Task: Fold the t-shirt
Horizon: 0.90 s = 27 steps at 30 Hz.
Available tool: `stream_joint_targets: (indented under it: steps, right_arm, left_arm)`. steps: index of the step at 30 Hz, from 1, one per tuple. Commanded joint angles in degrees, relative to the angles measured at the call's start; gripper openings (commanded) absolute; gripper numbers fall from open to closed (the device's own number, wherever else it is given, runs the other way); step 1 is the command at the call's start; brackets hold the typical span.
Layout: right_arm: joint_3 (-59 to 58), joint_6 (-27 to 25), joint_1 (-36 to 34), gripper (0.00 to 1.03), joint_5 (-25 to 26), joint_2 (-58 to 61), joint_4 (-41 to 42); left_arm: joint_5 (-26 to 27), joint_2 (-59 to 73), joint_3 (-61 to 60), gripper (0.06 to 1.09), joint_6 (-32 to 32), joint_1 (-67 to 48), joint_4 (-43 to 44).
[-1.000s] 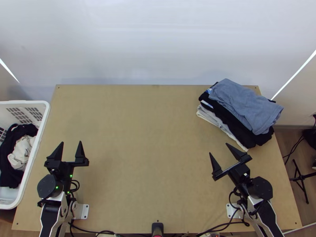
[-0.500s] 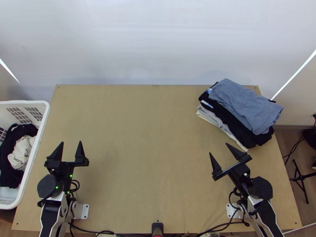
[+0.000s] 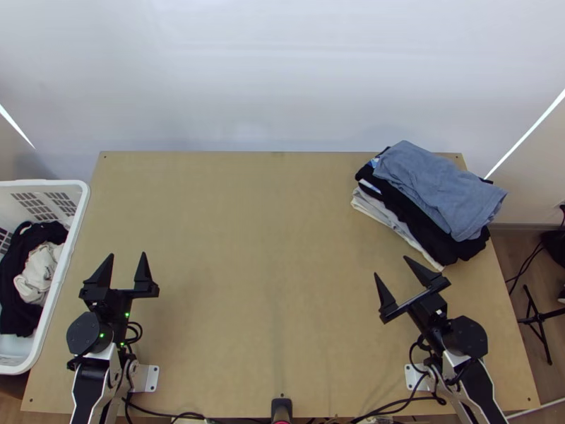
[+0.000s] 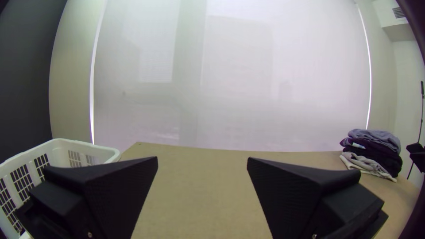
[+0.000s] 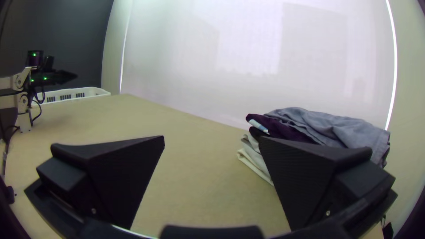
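Firstly, left claw (image 3: 128,255): one, black, its two fingers spread well apart, pointing away from its arm's base over the desk (image 3: 268,283). Item, right claw (image 3: 390,266): one, black, likewise spread wide, angled inward over the desk. Item, pile (image 3: 402,205): one, on the desk, beyond and to the right of the right claw, near it; comprising a grey-blue cloth (image 3: 438,187) folded on top, black layers (image 3: 459,249) beneath and pale layers (image 3: 388,215) at the bottom. Item, white basket (image 3: 42,184): one, slotted sides, to the left of the left claw; containing a black cloth (image 3: 14,283) and an off-white cloth (image 3: 41,272), both bunched. Item, t-shirt: which cloth it is, cannot tell; cloths lie in the pile past the right claw and in the basket left of the left claw. Item, black fixture (image 3: 281,407): one, at the desk's near edge, between the two claws and nearer the bases
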Motion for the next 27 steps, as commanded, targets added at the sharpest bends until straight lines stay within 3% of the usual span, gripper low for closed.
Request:
stream_joint_targets:
  steps: [1,11,15,19,24,27]
  right_arm:
    - [0.0,0.0,0.0,0.99,0.0,0.0,0.0]
    - [0.0,0.0,0.0,0.99,0.0,0.0,0.0]
    - [0.0,0.0,0.0,0.99,0.0,0.0,0.0]
    - [0.0,0.0,0.0,0.99,0.0,0.0,0.0]
    - [0.0,0.0,0.0,0.99,0.0,0.0,0.0]
    - [0.0,0.0,0.0,0.99,0.0,0.0,0.0]
  left_arm:
    - [0.0,0.0,0.0,1.04,0.1,0.1,0.0]
    - [2.0,-0.2,0.4,1.04,1.9,3.4,1.4]
    - [2.1,0.1,6.3,1.04,3.1,3.1,0.6]
    - [2.5,4.2,19.1,1.04,2.8,2.0,-4.3]
    - [1.1,24.3,42.0,1.04,-2.5,3.4,-17.1]
    - [-0.5,32.1,51.8,1.04,-3.7,7.8,-20.0]
